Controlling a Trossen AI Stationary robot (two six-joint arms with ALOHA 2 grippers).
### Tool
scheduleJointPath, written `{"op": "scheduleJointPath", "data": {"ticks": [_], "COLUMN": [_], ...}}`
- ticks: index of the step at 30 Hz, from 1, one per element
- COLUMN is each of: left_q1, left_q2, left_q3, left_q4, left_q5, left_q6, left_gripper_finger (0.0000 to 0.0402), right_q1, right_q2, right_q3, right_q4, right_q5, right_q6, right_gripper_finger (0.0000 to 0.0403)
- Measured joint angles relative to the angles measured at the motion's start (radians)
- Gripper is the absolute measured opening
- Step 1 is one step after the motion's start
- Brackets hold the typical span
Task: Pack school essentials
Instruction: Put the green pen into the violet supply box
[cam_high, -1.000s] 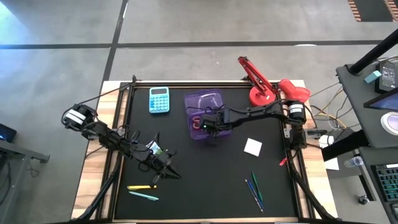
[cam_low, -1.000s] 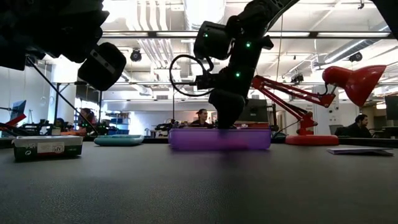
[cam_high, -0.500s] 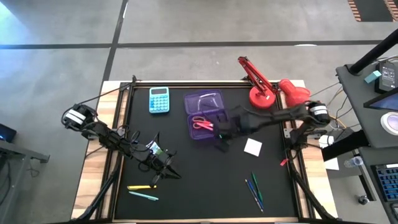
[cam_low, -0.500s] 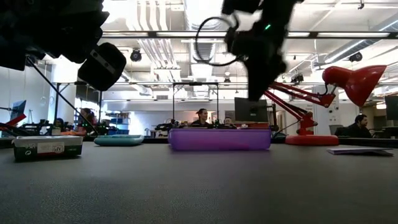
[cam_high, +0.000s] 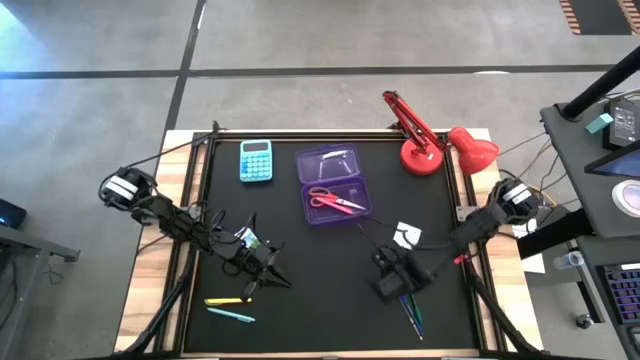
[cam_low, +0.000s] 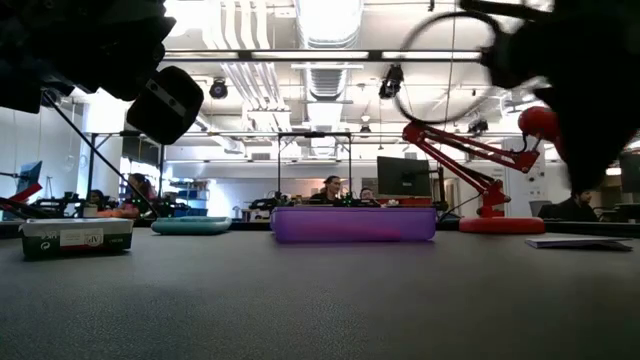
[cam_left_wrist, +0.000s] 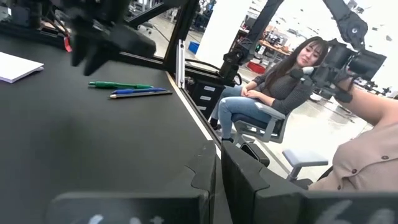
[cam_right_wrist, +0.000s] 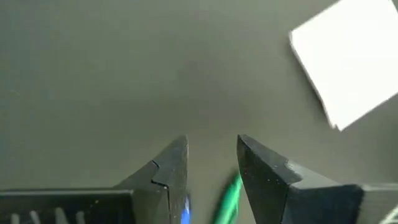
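Red-handled scissors (cam_high: 336, 200) had been left in the purple tray (cam_high: 352, 212); the right gripper (cam_high: 392, 282), fingers parted and empty, was moved from the tray to over the green pen (cam_right_wrist: 227, 200); the left gripper (cam_high: 262, 272), fingers closed, was parked beyond it.

Blue calculator (cam_high: 256, 160) beside purple tray; red lamp (cam_high: 440, 145) far corner.

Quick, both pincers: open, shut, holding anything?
Left pincer: shut, empty, parked above the yellow pen.
Right pincer: open, empty, over the green pen beside the white square.
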Motion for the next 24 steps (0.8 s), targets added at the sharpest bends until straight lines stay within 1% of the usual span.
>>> {"op": "scheduleJointPath", "data": {"ticks": [3,8,12,18,24], "left_q1": [0.000,0.000,0.000,0.000,0.000], "left_q2": [0.000,0.000,0.000,0.000,0.000], "left_q3": [0.000,0.000,0.000,0.000,0.000], "left_q4": [0.001,0.004,0.005,0.005,0.004], "left_q5": [0.000,0.000,-0.001,-0.001,-0.001], "left_q6": [0.000,0.000,-0.002,-0.002,-0.002], "left_gripper_finger": [0.0008,0.0008,0.0008,0.0008,0.0008], "right_q1": [0.042,0.067,0.069,0.072,0.086], "right_q2": [0.010,0.010,0.010,0.010,0.010], "right_q3": [-0.026,-0.078,-0.117,-0.156,-0.161], "right_q4": [-0.002,0.007,0.023,0.144,0.147], "right_q5": [-0.052,-0.077,-0.118,-0.154,-0.188], "right_q6": [0.110,0.215,0.235,0.226,0.228], "right_gripper_finger": [0.0125,0.0125,0.0125,0.0125,0.0125]}}
